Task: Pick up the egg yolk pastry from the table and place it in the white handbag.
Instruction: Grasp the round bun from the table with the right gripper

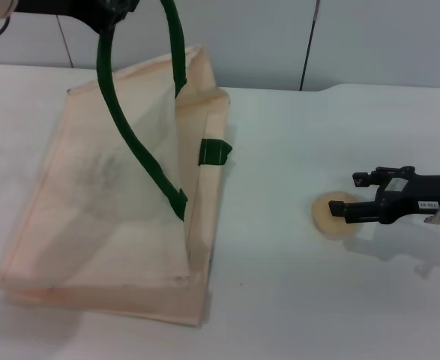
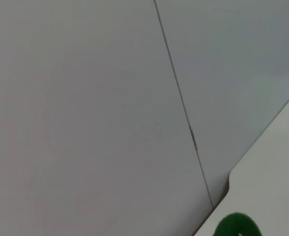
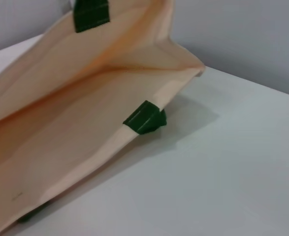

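White table [image 1: 294, 300] runs back to a pale panelled wall, with the white handbag [image 1: 92, 217] on the robot's left half and the egg yolk pastry [image 1: 333, 217] lying on the bare surface well to its right. The left gripper [image 1: 111, 16], at the top edge of the head view, holds one dark green handle [image 1: 133, 142] up, so the bag's mouth gapes toward the pastry; the right wrist view looks straight into that opening. The right gripper [image 1: 341, 210] has its spread fingers at the pastry, still above it, not yet clamped as far as I can judge. So the bag seems ready, while the pick itself, the carry across and the drop inside are all left to do.
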Tool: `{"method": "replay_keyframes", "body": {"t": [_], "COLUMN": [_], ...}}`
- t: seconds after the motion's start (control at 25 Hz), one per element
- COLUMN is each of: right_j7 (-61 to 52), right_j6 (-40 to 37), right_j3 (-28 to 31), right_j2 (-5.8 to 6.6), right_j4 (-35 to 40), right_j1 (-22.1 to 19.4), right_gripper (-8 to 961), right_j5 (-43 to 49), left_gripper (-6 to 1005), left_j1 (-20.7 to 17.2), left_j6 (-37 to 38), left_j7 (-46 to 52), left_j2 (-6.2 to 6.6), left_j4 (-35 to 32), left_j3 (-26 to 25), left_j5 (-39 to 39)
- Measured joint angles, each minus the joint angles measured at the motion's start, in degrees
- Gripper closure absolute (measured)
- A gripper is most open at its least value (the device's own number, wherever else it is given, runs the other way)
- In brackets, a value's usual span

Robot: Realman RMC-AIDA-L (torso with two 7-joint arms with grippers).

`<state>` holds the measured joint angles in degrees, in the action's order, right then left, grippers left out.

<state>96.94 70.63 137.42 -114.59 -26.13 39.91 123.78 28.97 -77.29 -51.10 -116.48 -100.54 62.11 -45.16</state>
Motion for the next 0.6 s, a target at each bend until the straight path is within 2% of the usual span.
{"method": "replay_keyframes", "body": {"t": [0.4, 0.6], "right_j7": [-0.7, -0.8], "right_j6": [0.8, 1.6], "right_j3": [-0.3, -0.3], "right_j2": [-0.31, -0.50], "right_j4": [2.1, 2.5], "right_j1": [1.0, 1.6], "right_gripper": [64, 65], "right_j5": [0.3, 0.3], "left_gripper": [897, 897], "left_j1": [-0.6, -0.4], "left_j6": [-0.8, -1.7], "left_j7": [1.0, 1.0], "left_j2": [0.00, 0.09], "left_j4": [-2.5, -2.9], "left_j3": [0.0, -1.6], "left_j5": [0.4, 0.7]}}
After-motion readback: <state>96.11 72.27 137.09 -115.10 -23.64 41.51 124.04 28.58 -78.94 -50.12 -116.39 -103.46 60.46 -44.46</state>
